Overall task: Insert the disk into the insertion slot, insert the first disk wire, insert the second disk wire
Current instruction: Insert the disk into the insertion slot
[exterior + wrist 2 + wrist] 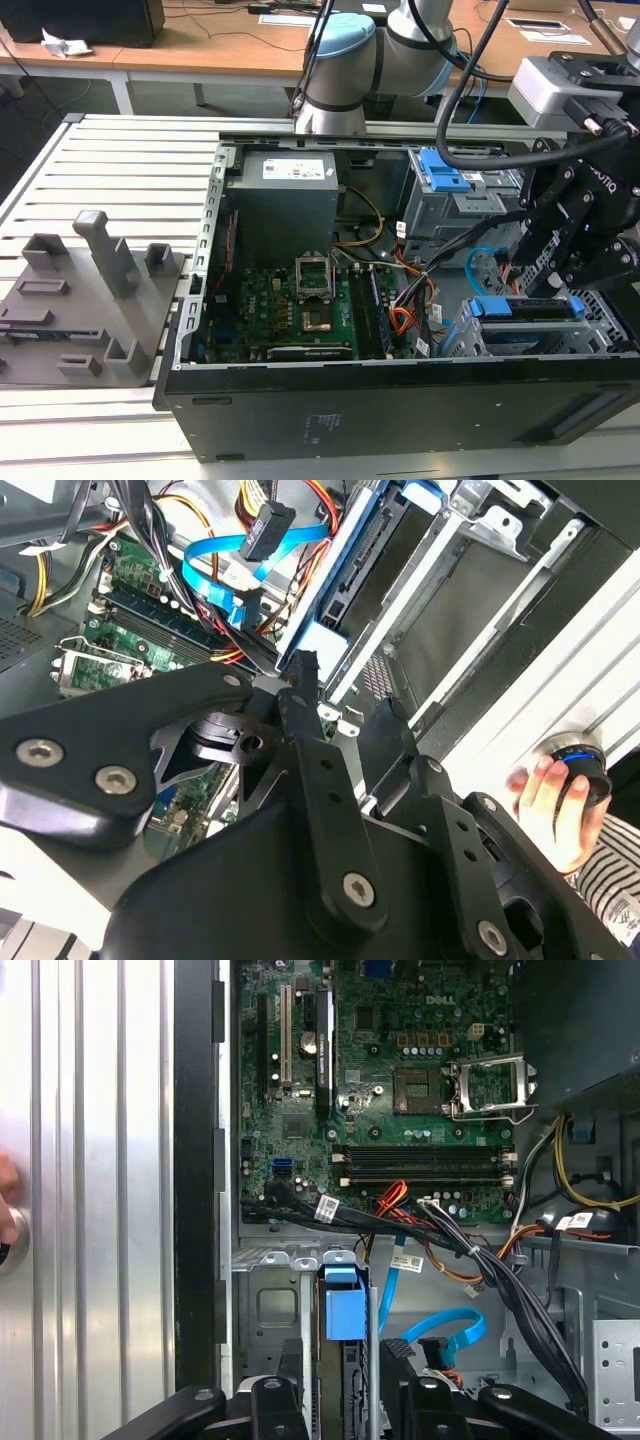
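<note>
The disk (525,309), in its blue carrier, lies in the insertion slot (603,335), the grey perforated cage at the case's front corner on the exterior view's right. In the first wrist view the carrier's blue tab (345,1308) sits between the cage walls (272,1305). My gripper (560,285) hovers right over the disk's end, open, its black fingers (276,1400) astride the disk edge (352,565) with cage metal showing between them. The second disk wire (448,1322) loops light blue beside the cage (212,562). The first disk wire (318,502), orange-red strands, runs to a loose black plug (268,530).
The open black case (400,400) rests on a slatted metal table (120,160). It holds the motherboard (290,300), a grey power supply (285,195) and a taller cage with blue latches (445,185). A grey fixture block (90,290) lies at the exterior view's left. A hand (548,802) holds a round knob outside the case.
</note>
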You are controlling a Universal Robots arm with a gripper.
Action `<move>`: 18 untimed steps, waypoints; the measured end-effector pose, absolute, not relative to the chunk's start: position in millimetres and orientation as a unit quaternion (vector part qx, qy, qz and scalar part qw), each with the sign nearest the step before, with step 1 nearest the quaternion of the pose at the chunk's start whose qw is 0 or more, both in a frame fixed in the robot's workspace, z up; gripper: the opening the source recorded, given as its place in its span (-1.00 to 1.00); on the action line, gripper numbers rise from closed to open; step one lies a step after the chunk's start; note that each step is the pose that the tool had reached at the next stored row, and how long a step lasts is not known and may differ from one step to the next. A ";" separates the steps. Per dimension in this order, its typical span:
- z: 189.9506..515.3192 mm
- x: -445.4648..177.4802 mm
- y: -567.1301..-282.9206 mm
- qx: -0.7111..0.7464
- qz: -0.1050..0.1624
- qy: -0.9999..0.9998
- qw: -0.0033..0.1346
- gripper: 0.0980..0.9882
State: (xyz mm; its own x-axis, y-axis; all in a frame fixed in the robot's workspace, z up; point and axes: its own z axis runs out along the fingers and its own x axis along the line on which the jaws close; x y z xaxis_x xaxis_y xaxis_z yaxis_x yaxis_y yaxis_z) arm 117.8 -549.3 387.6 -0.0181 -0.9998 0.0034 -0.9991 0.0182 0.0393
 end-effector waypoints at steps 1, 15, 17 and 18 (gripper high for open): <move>387.6 117.8 -549.3 0.701 -0.013 -0.713 0.015 -0.23; 387.4 117.8 -549.3 0.701 -0.013 -0.713 0.015 -0.98; 387.4 117.8 -549.3 0.701 -0.013 -0.713 0.015 -0.98; 387.4 117.8 -549.3 0.701 -0.013 -0.713 0.015 -0.98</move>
State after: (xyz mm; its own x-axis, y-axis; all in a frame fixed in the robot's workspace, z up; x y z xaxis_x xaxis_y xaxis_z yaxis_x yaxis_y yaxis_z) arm 117.8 -549.3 387.4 -0.0181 -0.9998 0.0034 -0.9991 0.0183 0.0393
